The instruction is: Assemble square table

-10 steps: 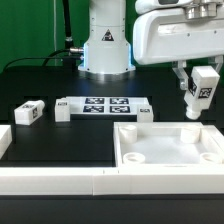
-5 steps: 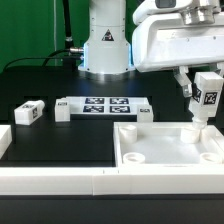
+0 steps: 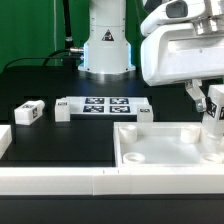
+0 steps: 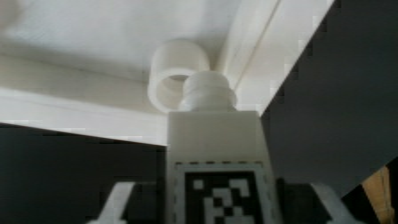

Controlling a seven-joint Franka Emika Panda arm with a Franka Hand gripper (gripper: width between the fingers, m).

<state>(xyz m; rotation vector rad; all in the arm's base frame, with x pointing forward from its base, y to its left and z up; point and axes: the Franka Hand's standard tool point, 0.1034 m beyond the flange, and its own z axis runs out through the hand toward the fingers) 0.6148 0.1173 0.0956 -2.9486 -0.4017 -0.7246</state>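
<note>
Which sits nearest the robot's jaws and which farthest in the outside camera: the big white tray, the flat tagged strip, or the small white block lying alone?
1. The square table top, just below the jaws, at the exterior view's right.
2. The marker board, mid-table, farther toward the exterior view's left.
3. The loose leg, farthest, near the exterior view's left edge.

White leg [image 4: 217,140] is clamped between the two fingers [image 4: 118,203] of the gripper [image 4: 217,205], with a black-and-white tag [image 4: 222,198] facing the camera. Its narrowed tip lines up with the round corner socket [image 4: 171,72] of the white tabletop [image 4: 71,85], just beside the raised rim [image 4: 267,45]. Contact cannot be determined. Dark table surface [image 4: 356,100] lies beyond the rim.
</note>
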